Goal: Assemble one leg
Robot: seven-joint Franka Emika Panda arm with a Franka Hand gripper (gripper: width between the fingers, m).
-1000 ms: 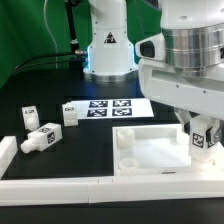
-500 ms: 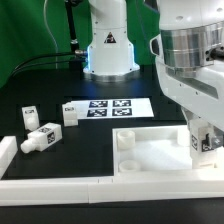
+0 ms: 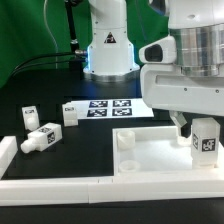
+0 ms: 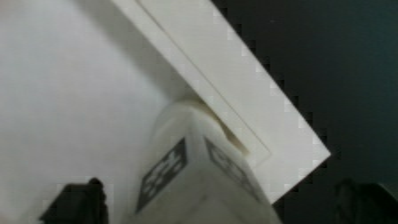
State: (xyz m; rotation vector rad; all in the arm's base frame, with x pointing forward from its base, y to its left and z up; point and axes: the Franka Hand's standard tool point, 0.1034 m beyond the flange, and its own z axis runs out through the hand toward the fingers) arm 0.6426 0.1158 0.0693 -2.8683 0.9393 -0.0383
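A white leg (image 3: 206,141) with a square tag stands upright at the near right corner of the large white panel (image 3: 150,152). My gripper (image 3: 200,128) hangs straight over it, fingers on either side. In the wrist view the leg (image 4: 199,165) rises between the two dark fingertips (image 4: 80,202), with a strip of panel (image 4: 71,90) showing between the left finger and the leg. The jaws stand wide apart and do not touch it. Three more legs lie at the exterior view's left: one (image 3: 38,137) near the rail, one (image 3: 28,115) behind it, one (image 3: 70,113) by the marker board.
The marker board (image 3: 108,107) lies behind the panel. White border rails run along the front (image 3: 60,186) and the left (image 3: 8,150). The arm's base (image 3: 108,50) stands at the back. A round boss (image 3: 126,140) sits at the panel's left corner.
The wrist has turned about its vertical axis, showing a different side half a second ago and swinging back since. The leg stays at the panel's right corner.
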